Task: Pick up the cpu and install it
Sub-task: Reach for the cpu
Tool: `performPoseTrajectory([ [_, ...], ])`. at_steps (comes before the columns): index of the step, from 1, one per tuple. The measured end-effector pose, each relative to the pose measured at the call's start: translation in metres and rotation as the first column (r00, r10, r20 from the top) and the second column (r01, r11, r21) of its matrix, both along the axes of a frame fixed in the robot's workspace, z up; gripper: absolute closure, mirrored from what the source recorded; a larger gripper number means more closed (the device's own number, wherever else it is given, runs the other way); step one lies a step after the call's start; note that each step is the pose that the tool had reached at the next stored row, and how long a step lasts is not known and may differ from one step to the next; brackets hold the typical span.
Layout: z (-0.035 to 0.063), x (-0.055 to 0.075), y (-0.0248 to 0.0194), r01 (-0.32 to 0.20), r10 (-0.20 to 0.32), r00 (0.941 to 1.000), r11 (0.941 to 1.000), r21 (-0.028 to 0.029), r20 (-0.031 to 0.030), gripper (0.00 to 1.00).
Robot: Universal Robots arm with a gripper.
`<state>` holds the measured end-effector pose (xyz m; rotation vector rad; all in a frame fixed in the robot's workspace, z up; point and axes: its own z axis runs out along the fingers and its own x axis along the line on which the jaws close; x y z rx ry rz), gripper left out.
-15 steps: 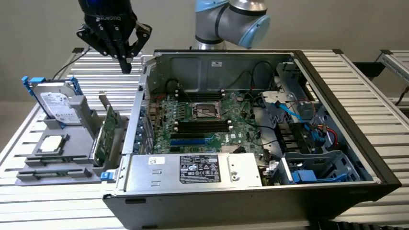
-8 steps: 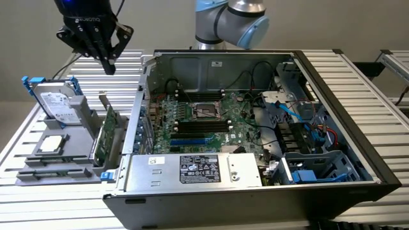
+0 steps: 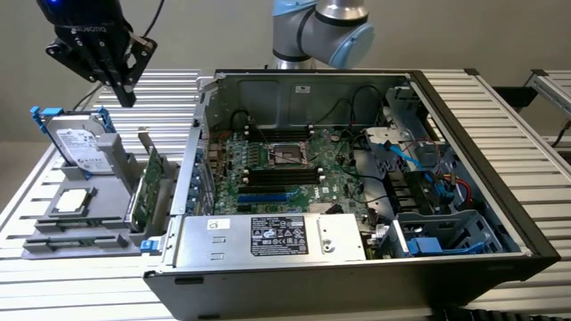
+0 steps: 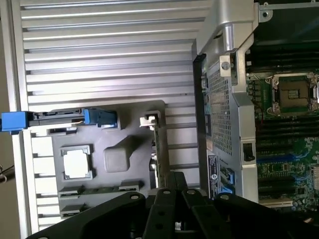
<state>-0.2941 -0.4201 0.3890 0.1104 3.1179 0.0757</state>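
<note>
Listing hard-to-read items first: the arm (image 3: 321,30) is cut off at the upper frame edge in the exterior view, its blue-and-grey joint standing behind the computer case (image 3: 464,200). The dark strips lying in the slots at one end of the grey tray (image 3: 120,244) are too small for me to identify. From the wrist view the hard drive (image 4: 60,118) appears edge-on, mostly blue brackets.

Arm pose: the gripper (image 3: 128,100) hangs fingers-down, high above the tray's hard-drive end and touching nothing. Its black fingers (image 4: 164,199) are pressed together with nothing between them.

Tray contents:
- the hard drive, standing upright at one end, label facing out;
- the cpu (image 3: 71,200), lying flat in a square recess in the tray between the hard drive and the slotted end, silvery top up, well apart from the gripper;
- a green card (image 3: 150,187), standing on edge along the tray side nearest the case.

Case contents: a motherboard with the socket frame (image 3: 287,155), beyond the case wall that borders the tray.
</note>
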Motion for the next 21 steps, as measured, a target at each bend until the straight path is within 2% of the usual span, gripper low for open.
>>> performPoseTrajectory([
  [11, -0.0041, -0.047, -0.0036, 0.000, 0.000, 1.0000, 1.0000, -0.0001, -0.0016, 0.89],
  [21, -0.0121, -0.081, -0.0059, 0.000, 0.000, 0.9999, 1.0000, -0.0004, -0.0120, 0.89],
])
